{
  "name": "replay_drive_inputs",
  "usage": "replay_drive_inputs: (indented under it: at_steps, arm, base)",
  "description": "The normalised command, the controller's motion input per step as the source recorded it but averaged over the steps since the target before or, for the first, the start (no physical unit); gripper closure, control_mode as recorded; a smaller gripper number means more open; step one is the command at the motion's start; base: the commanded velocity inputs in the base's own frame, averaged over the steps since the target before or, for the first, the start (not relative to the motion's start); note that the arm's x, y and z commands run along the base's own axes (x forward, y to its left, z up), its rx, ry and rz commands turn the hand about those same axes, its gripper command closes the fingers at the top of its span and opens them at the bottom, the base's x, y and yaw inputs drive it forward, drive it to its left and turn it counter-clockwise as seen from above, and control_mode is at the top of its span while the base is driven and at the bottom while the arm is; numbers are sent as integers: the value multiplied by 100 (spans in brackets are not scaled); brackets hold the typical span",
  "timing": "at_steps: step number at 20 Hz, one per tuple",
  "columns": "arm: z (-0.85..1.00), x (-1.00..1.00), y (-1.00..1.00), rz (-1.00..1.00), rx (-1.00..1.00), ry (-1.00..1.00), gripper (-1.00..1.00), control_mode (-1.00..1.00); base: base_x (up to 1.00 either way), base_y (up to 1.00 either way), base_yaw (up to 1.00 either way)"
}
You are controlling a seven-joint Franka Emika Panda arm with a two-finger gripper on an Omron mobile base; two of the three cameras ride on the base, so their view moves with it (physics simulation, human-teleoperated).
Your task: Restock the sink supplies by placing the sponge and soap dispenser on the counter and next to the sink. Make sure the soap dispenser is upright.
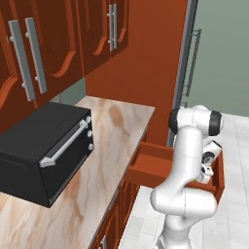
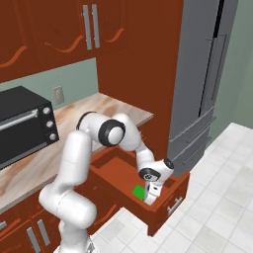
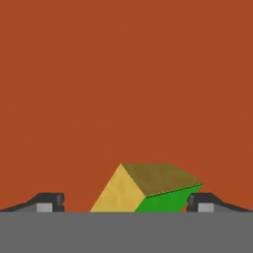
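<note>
I have the arm reaching down into an open drawer (image 2: 168, 197) that is pulled out from the reddish-brown cabinets below the counter (image 2: 99, 111). From the right base camera, the gripper (image 2: 149, 196) sits low inside the drawer, pointing down at its floor, and the sponge (image 2: 139, 191) shows as a small green patch on the drawer bottom just beside the gripper, towards the back of the drawer.

Through the hand camera I see the fingers (image 3: 48, 202) spread wide, one tip at the left edge of the picture and one at the right, with the sponge (image 3: 148, 190) between them. It lies nearer the right-hand tip than the left one: its green side reaches up to that tip, while a clear strip of drawer floor separates its yellow face from the left tip. A darker tan face lies on top. I cannot tell from this low angle whether the right tip is actually touching the green side or only lined up just in front of it. The fingers are not pressed on the sponge from both sides.

In the left base camera the arm's white elbow hides part of the drawer's inside. A black toaster oven (image 1: 44, 153) stands on the marbled counter (image 1: 114, 131), well apart from the drawer.
</note>
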Motion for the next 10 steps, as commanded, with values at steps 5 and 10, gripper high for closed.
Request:
replay_drive_inputs:
  at_steps: [5,10]
  arm:
    - [-6,-9,12,-5,0,1,-100,-100]
    - [-35,4,38,-6,0,4,-100,-100]
  base:
    - [0,0,0]
    - [0,0,0]
